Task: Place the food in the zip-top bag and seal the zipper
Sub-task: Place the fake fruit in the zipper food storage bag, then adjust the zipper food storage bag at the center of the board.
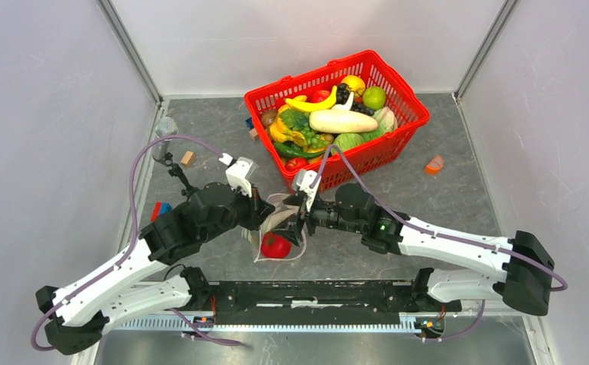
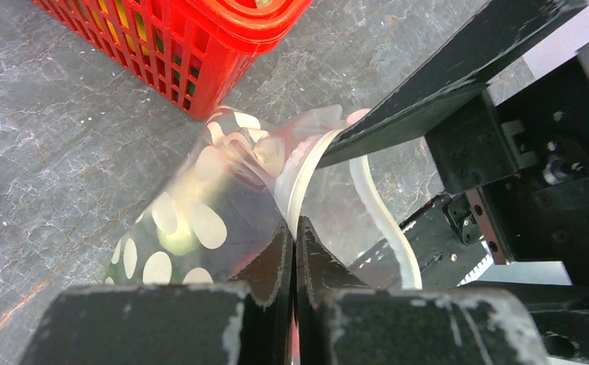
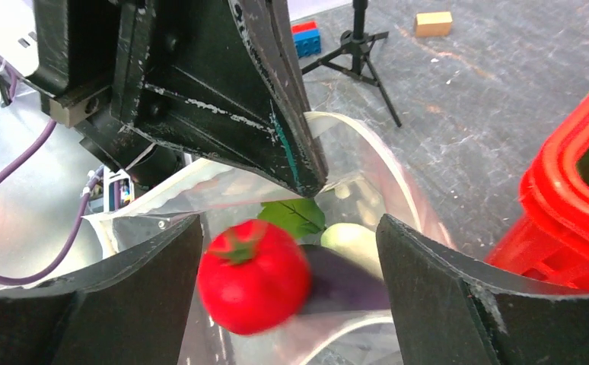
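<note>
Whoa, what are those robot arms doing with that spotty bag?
The two arms are packing a clear dotted bag. The left gripper is pinched shut on the bag's edge, holding its mouth open. The right gripper is open just above the mouth. A red tomato sits between its fingers and looks blurry, so it is probably dropping in. More toy food sits in the red basket. The bag is not zipped yet.

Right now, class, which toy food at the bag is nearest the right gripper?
The green-stemmed red tomato, between the right gripper's open fingers; the purple eggplant and pale piece lie behind it in the zip-top bag.
</note>
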